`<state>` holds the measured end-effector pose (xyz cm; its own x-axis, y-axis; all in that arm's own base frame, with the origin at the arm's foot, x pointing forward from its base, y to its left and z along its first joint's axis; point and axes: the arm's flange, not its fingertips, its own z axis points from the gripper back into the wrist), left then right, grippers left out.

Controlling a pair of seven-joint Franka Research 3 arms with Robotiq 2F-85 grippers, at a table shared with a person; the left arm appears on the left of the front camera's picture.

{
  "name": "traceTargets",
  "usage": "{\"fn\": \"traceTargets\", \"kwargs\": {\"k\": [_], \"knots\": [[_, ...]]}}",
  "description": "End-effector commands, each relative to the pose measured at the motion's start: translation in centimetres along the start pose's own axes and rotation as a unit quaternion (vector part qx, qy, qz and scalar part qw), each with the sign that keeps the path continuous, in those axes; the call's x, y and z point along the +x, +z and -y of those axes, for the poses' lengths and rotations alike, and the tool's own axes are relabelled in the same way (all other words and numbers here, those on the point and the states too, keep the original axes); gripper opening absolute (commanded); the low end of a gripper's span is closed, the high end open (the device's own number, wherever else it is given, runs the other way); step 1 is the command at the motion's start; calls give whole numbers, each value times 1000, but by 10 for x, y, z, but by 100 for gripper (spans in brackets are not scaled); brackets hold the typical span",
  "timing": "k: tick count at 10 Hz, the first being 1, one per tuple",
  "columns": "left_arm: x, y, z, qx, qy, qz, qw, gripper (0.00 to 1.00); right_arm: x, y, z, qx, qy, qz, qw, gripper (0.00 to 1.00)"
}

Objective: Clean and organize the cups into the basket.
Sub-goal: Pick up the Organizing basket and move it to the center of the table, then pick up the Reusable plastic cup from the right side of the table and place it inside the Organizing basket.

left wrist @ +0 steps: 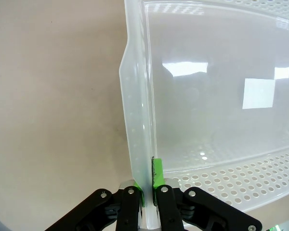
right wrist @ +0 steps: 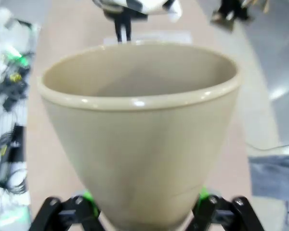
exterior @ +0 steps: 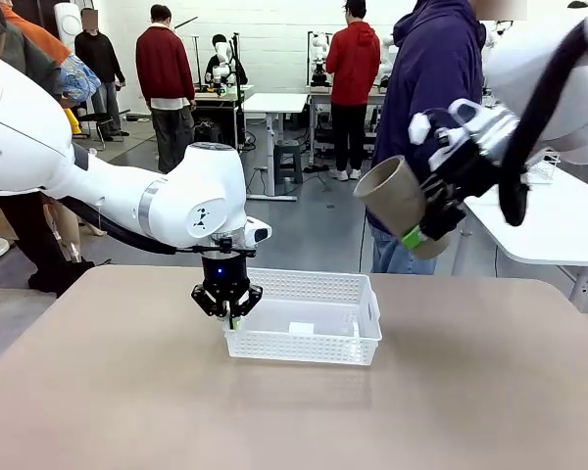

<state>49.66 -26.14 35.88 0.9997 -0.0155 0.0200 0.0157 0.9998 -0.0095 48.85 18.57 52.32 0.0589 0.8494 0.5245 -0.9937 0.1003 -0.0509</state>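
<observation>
Basket: The shallow rectangular white plastic basket with lattice sides stands on the tan tabletop, near its centre and towards the far edge. On the basket floor lies a small white rectangular patch; whether it is a label cannot be told. In the left wrist view, the same patch shows on the smooth floor, with the perforated wall beside it.

Left gripper: The left gripper points straight down at the basket's left short side. Its jaws are closed on the basket wall, one finger outside and one green pad inside. The left gripper holds the wall just below the flared rim.

Right gripper: The right gripper clamps a tall, tapered, matte tan-brown cup near its narrow base. The cup is in the air, above and to the right of the basket, tilted with its open mouth towards the left. In the right wrist view, the cup sits between the green pads of the right gripper, its mouth tilted towards the camera.
</observation>
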Motion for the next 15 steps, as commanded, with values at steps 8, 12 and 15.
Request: {"fn": "traceTargets", "kwargs": {"k": [8, 12, 15], "knots": [[0, 1, 0, 0, -2, 1, 1000, 0, 46, -96, -12, 84, 53, -56, 993, 80], [0, 1, 0, 0, -2, 1, 1000, 0, 46, -96, -12, 84, 53, -56, 993, 80], [0, 1, 0, 0, -2, 1, 1000, 0, 44, -97, -11, 85, 52, -55, 993, 81]]}}
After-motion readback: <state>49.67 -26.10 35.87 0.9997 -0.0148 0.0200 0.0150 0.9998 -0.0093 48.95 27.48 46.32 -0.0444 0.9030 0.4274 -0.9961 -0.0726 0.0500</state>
